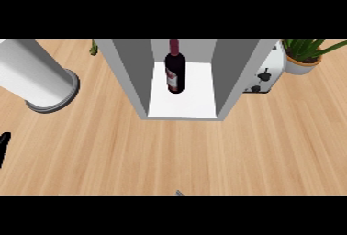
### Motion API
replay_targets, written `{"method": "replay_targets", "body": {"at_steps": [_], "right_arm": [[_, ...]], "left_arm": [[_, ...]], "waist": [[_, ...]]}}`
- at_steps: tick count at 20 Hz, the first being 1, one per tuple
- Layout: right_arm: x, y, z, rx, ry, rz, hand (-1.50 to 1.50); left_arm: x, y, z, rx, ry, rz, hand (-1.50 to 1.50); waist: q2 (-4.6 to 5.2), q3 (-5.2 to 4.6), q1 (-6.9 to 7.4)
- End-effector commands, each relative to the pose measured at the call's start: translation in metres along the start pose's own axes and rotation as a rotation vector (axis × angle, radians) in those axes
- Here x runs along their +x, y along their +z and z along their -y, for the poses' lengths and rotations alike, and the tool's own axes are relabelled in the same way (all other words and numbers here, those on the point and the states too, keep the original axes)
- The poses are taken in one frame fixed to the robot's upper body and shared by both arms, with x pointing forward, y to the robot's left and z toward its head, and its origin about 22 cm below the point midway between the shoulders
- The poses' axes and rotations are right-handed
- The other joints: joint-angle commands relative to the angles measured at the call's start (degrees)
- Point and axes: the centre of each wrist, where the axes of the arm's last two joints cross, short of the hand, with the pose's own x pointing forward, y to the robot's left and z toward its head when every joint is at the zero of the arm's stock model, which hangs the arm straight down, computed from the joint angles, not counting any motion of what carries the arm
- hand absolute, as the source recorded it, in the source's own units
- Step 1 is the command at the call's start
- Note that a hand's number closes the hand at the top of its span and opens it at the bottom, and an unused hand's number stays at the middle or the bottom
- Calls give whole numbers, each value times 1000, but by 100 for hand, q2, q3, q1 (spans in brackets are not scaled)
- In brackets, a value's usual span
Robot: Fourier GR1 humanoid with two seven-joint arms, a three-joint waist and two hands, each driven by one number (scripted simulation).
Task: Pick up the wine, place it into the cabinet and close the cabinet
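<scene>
A dark wine bottle (175, 73) with a red neck and a pale label stands upright inside the grey cabinet (132, 82), on its white floor toward the back. The cabinet's front faces me and stands open; no door shows across it. No hand touches the bottle. Only a black sliver of my left hand (3, 148) shows at the view's left edge, far from the cabinet. A tiny grey tip (179, 193) pokes in at the lower edge; my right hand does not show.
A large white cylinder on a grey base (39, 82) stands left of the cabinet. A white toaster (267, 73) and a potted plant (304, 55) sit to its right. Bare wooden counter (183, 156) stretches in front.
</scene>
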Motion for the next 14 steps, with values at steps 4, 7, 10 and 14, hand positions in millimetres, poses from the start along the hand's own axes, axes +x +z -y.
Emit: {"method": "replay_targets", "body": {"at_steps": [4, 7, 10, 14], "right_arm": [[15, -48, -25, 71, -83, 52, 150], [31, -65, -13, 80, -91, 76, 150], [22, -101, -20, 56, -73, 72, 150], [47, -137, -13, 25, -44, 81, 150]], "left_arm": [[-3, 0, 9, -30, 41, -13, -150], [11, -19, 16, -15, 37, 7, -150], [1, -11, 15, 0, 30, 3, -150], [-11, -7, 13, 18, 31, 6, -150]], "waist": [[37, -6, 139], [52, 3, 130], [54, 6, 200], [32, 10, 85]]}}
